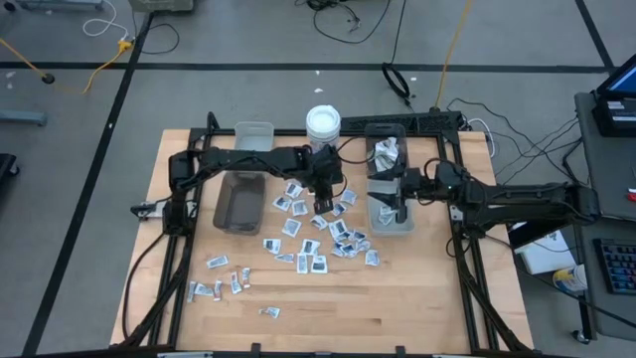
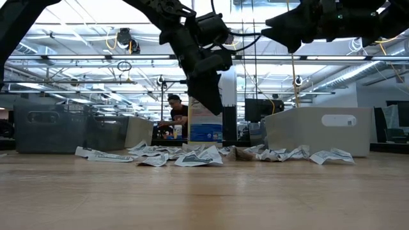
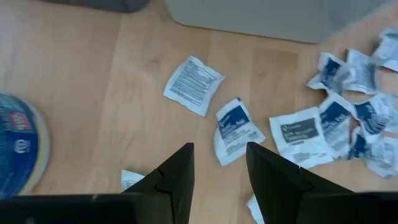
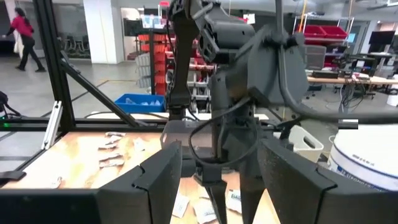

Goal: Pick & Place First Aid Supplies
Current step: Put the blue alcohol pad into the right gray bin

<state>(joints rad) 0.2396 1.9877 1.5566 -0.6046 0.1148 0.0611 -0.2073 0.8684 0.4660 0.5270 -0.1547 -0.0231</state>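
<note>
The first aid supplies (image 1: 318,234) lie flat on the wooden table as a loose pile of small white packets, with a few more toward the near left (image 1: 224,283). My left gripper (image 1: 323,206) hangs above the pile's far edge, pointing steeply down. In the low view it (image 2: 208,108) is well clear of the table. Its fingers (image 3: 219,152) are open, and a blue-printed packet (image 3: 235,127) shows on the table below the gap. My right gripper (image 1: 383,194) is held level and open (image 4: 219,163) above the right-hand bin (image 1: 393,219), holding nothing.
A white round tub (image 1: 323,121) stands just beyond the pile. A grey bin (image 1: 238,204) sits left of the pile, with a clear bin (image 1: 254,134) behind it. Another bin with packets in it (image 1: 386,151) stands far right. Bare table lies along the near edge.
</note>
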